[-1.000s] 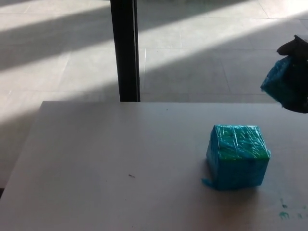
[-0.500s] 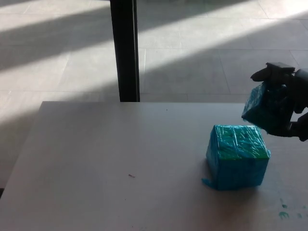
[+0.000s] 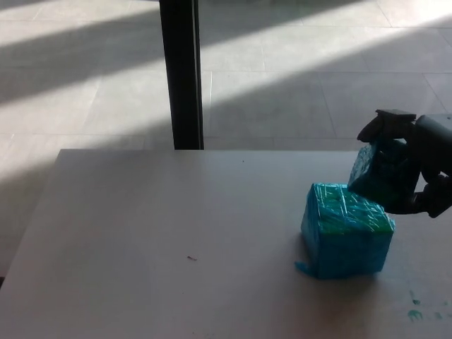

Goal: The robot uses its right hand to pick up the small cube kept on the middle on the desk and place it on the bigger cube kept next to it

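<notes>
The robot's right hand grips the small cube between its black fingers, tilted in the air just above the far right corner of the bigger cube on the desk

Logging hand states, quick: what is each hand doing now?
Left hand: not in view.
Right hand: shut on the small teal tape-wrapped cube.

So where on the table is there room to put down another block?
The whole left half of the table is bare, from its left edge to the bigger cube. It is crowded on the right, where the right hand holds the small cube over the bigger cube's far right corner.
</notes>
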`<state>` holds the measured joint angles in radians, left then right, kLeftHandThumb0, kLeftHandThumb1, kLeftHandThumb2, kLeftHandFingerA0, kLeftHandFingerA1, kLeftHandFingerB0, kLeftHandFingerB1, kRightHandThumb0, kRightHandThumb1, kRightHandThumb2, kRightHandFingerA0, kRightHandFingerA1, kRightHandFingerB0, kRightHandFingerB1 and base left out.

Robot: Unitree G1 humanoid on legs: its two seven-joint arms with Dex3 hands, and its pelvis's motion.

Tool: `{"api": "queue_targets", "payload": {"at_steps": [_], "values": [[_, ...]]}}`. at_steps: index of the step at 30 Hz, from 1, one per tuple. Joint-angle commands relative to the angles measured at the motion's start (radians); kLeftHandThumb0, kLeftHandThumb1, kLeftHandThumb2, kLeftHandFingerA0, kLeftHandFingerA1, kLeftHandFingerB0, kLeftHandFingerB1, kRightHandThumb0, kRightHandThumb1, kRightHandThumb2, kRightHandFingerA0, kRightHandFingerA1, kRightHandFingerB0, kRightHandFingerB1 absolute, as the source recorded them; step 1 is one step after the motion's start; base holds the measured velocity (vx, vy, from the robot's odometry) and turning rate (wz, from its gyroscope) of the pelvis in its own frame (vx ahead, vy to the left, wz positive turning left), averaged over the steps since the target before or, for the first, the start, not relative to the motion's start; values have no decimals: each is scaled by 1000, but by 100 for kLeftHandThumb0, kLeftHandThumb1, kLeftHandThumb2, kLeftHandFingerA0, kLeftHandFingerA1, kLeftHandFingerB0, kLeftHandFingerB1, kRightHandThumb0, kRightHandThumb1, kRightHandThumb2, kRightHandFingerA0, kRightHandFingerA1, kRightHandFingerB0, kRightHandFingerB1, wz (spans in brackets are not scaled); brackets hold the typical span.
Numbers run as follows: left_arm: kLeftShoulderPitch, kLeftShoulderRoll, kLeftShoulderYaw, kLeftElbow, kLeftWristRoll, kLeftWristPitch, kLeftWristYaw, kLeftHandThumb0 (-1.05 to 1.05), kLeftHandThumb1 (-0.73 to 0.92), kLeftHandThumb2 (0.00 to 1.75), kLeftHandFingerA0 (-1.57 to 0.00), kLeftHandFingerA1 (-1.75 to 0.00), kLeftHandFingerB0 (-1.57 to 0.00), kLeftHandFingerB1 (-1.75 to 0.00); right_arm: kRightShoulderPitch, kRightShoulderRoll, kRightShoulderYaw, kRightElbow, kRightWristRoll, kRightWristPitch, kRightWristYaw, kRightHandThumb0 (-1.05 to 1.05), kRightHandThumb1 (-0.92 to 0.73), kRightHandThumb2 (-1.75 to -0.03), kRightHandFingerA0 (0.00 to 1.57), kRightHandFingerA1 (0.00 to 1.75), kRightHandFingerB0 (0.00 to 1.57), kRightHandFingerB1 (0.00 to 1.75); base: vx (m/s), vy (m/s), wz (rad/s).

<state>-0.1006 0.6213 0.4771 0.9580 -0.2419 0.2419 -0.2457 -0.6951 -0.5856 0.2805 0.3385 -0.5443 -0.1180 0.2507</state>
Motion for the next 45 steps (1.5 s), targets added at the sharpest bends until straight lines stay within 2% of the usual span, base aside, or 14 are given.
{"api": "queue_targets", "payload": {"at_steps": [1, 4, 8, 10, 12, 14, 18, 22, 23, 25, 37, 40, 44, 45], "values": [[7, 18, -3, -11, 3, 11, 7, -102, 92, 68, -49, -63, -44, -41, -51, 28, 17, 50, -22, -8, -5, -29, -60, -95, 81, 175, 71, 150, 0, 0, 0], [0, 15, -1, -4, 0, 7, 7, -98, 69, 115, -45, -66, -40, -53, -64, 37, 27, 53, -39, 9, -7, -34, -69, -71, 88, 166, 73, 64, 0, 0, 0], [-5, 18, -3, 18, 2, -12, -4, -104, 92, 67, -44, -62, -42, -42, -71, 46, 40, 57, -60, 21, -12, -33, -66, -69, 88, 160, 81, 63, 0, 0, 0], [-7, 17, 0, 22, -1, -11, -3, -100, 69, 115, -44, -67, -39, -53, -71, 47, 38, 71, -52, 9, -13, -28, -58, -75, 99, 166, 83, 122, 0, 0, 0], [-6, 21, -4, 19, 1, -4, -9, -103, 92, 68, -46, -63, -41, -41, -72, 44, 43, 69, -55, 29, 19, -28, -64, -78, 81, 174, 72, 154, 0, 0, 0], [-5, 18, -4, 17, 1, -8, -6, -102, 92, 68, -45, -60, -40, -41, -64, 40, 44, 62, -58, 30, 22, -31, -68, -70, 89, 171, 78, 70, 0, 0, 0], [-6, 21, -11, 10, 7, -1, 5, -100, 70, 115, -44, -64, -39, -52, -53, 39, 47, 53, -60, 45, 34, -30, -68, -64, 88, 171, 85, 86, 0, 0, 0], [-3, 23, -12, -1, 5, 0, -2, -102, 92, 68, -44, -60, -42, -42, -41, 43, 46, 42, -56, 39, 30, -30, -65, -72, 89, 167, 77, 58, 0, 0, 0], [-4, 25, -15, 4, 9, -6, -5, -102, 92, 69, -46, -63, -41, -41, -40, 43, 51, 38, -59, 36, 33, -28, -64, -79, 81, 172, 76, 123, 0, 0, 0], [-14, 29, -17, 19, 9, -9, -2, -103, 92, 69, -47, -63, -42, -41, -35, 47, 56, 28, -59, 32, 35, -27, -61, -85, 82, 173, 76, 134, 0, 0, 0], [-15, 35, -24, 28, 9, -16, -8, -103, 92, 66, -46, -58, -41, -40, -10, 59, 56, -52, -32, 40, 89, -39, -70, -67, 78, 156, 54, 46, 0, 0, 0], [-13, 36, -30, 27, 12, -22, -11, -100, 73, 117, -40, -62, -34, -50, 2, 52, 48, -104, -24, 65, 128, -50, -67, -61, 83, 103, 30, 34, 0, 0, 0], [-16, 36, -25, 22, 4, -13, -8, -102, 91, 70, -42, -57, -39, -41, -7, 22, 71, -133, -71, 96, 185, -61, -70, -61, 49, 61, 13, 29, 0, 0, 0], [-14, 36, -26, 18, 5, -16, -8, -101, 73, 117, -40, -62, -34, -50, -8, 13, 79, -140, -93, 100, 184, -64, -70, -61, 45, 59, 12, 27, 0, 0, 0]]}}
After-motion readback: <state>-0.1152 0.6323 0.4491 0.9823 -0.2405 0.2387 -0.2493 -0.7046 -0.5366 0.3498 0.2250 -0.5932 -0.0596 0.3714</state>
